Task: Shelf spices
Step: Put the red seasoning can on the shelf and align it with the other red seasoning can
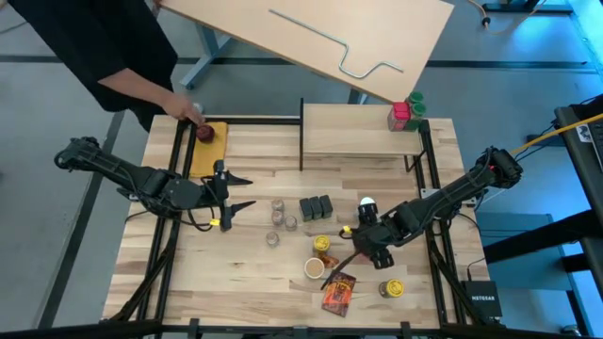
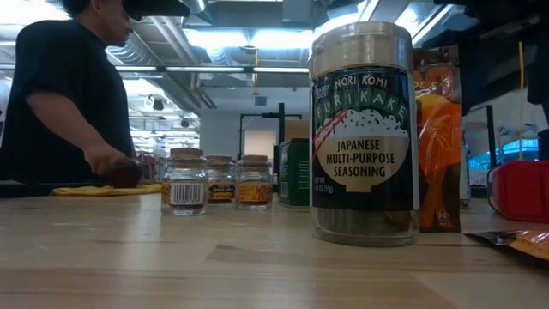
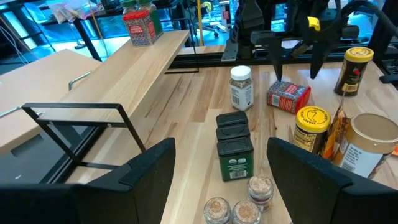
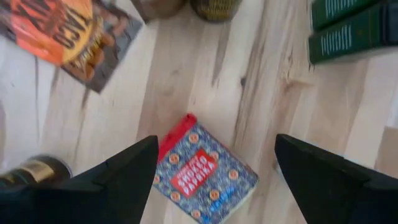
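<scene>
Open workshop room behind, ceiling lights bright in the low view; a person (image 1: 113,47) in dark clothes leans in at the upper left of the high view, hand on a dark red round thing (image 1: 204,134) on a yellow pad (image 1: 209,146); a big loose pale board (image 1: 311,38) hangs across the top of the high view; plank tabletop (image 1: 236,292) fills the rest.

Progress, my call: early; the shelf (image 1: 353,132), pale board on a thin black frame at upper centre-right of the high view, carries only a red box (image 1: 399,115) and two green-lidded jars (image 1: 415,99) at its right end; everything else is off it, mid-table.

Left to shelve, large to small: furikake jar (image 2: 364,133), tall in the low view's centre; orange packet (image 1: 339,292) flat at lower centre of the high view; three dark tins (image 1: 317,207) in a row at centre; yellow-lidded jars (image 1: 323,247) just below; a paprika box (image 4: 202,171) lying flat; four small tan-lidded jars (image 1: 280,221) left of the tins.

My right gripper (image 4: 214,168) hovers over the paprika box at centre-right of the high view, jaws spread, straddling it, grasping nothing; my left gripper (image 1: 234,193) waits at centre-left, jaws spread wide, empty, aimed at the tins.
</scene>
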Motion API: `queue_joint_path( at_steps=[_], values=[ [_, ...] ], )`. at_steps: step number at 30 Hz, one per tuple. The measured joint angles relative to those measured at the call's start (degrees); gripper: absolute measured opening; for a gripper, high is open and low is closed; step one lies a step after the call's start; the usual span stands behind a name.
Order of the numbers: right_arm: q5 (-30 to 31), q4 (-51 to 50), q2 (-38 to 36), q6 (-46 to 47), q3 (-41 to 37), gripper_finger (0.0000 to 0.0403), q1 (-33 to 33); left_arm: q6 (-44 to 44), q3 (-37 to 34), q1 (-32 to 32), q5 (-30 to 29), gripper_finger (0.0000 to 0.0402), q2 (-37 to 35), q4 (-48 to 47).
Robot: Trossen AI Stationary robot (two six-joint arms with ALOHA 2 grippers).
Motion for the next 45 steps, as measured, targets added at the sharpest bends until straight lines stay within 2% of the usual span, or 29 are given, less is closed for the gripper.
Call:
queue_joint_path(
  at_steps=[7,14,21,23,26,29,33,37,41,45],
  values=[
    [0.28,2.95,-0.02,0.25,0.00,0.0328,0.82,0.00,0.00,0.00,0.00,0.0249,0.00,0.02],
    [1.87,2.61,-0.04,5.89,0.02,0.0332,0.74,-0.37,0.00,0.00,0.00,0.0249,0.00,-0.19],
    [4.96,1.24,-0.07,8.90,-1.00,0.0394,0.76,-1.35,0.00,0.02,0.02,0.0249,0.00,-1.76],
    [4.72,0.97,-0.07,6.38,-1.65,0.0391,0.76,-1.29,0.00,0.02,0.00,0.0249,0.00,-1.70],
    [0.35,0.39,-0.07,1.65,-2.05,0.0377,0.76,-1.22,0.00,0.02,0.02,0.0249,0.00,-1.73],
    [-2.10,-0.59,-0.07,1.16,-2.05,0.0368,0.81,-1.19,0.00,0.02,0.00,0.0249,0.00,-1.65],
    [-2.14,-0.69,-0.07,1.03,-2.05,0.0366,0.80,-1.11,0.00,0.00,0.00,0.0249,0.00,-1.57],
    [-2.19,-0.71,-0.07,-3.95,-2.06,0.0365,0.71,-1.07,0.00,0.01,0.00,0.0249,0.00,-1.41],
    [-4.80,-0.67,-0.07,-8.73,-3.15,0.0365,1.05,-0.92,0.00,0.00,0.00,0.0249,0.00,-1.46],
    [-0.84,-0.35,-0.07,-12.67,-4.18,0.0365,2.73,-0.24,0.00,0.03,0.00,0.0249,0.00,-1.43]
  ],
)
